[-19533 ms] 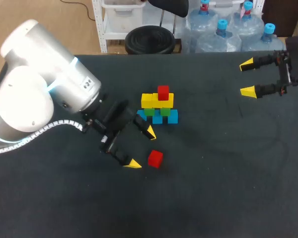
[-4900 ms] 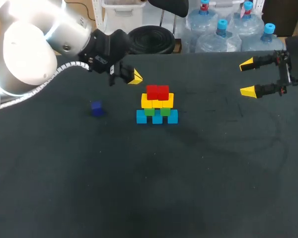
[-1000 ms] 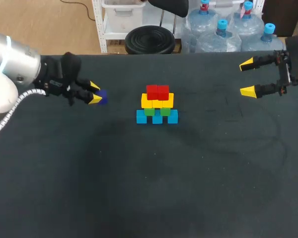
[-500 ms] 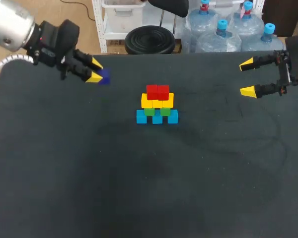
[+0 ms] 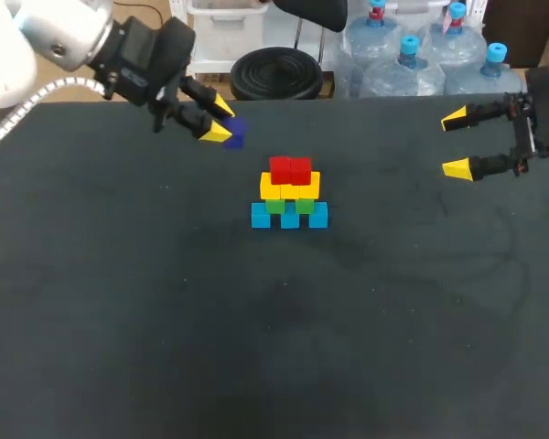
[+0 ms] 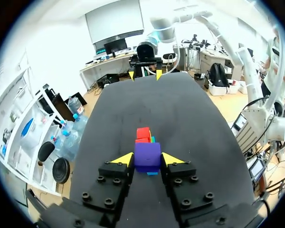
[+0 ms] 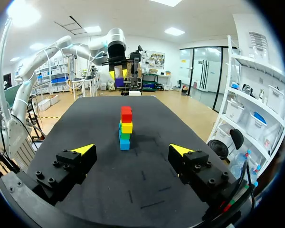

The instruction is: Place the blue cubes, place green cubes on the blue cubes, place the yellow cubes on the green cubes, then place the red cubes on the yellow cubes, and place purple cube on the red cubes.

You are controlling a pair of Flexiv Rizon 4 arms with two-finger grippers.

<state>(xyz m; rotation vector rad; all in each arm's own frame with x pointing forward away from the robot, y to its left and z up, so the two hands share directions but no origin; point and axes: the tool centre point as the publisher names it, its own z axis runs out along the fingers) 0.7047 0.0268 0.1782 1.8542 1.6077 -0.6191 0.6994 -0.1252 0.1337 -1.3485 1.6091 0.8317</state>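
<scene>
A small purple cube (image 5: 235, 131) with flat matte faces and crisp edges sits pinched between the yellow fingertips of the left gripper (image 5: 221, 121), in the upper left of the frame, up and to the left of the stepped pile at the centre. That pile stands on the dark matte table (image 5: 165, 320): three light blue cubes (image 5: 290, 216) at the base, two green cubes (image 5: 289, 206) on them, a yellow cube layer (image 5: 290, 186), then two red cubes (image 5: 290, 169) side by side on top. The left wrist view shows both pointed tips pressed flat to the cube's sides, with the pile just ahead. The right wrist view sees the pile end-on as one narrow column. The right gripper (image 5: 457, 144), in the upper right of the frame, stands spread wide and holds nothing
</scene>
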